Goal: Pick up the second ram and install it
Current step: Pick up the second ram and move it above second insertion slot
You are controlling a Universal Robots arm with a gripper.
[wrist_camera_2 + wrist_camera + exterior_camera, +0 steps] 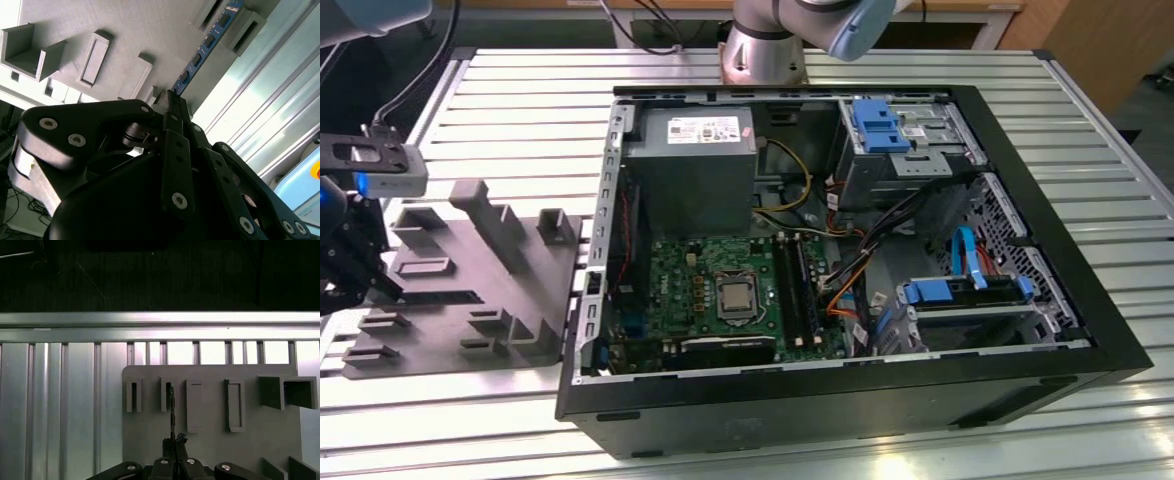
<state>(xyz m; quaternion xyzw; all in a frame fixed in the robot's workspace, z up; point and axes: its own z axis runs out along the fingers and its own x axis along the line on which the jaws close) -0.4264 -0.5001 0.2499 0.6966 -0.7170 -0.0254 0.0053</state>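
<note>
Over the gray fixture [454,240], the jaws clench the second ram [205,46], held clear of the slots.

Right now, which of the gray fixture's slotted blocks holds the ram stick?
None of them: the second ram is out of its slot, held in the air, with the gripper shut on it. The blocks' slots are empty.

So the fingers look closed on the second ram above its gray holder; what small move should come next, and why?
Probably a move away from the holder, toward the PC. The gripper seems shut on the near end of the second ram, whose far end hangs free above the gray holder; it is already out of the slot.
</note>
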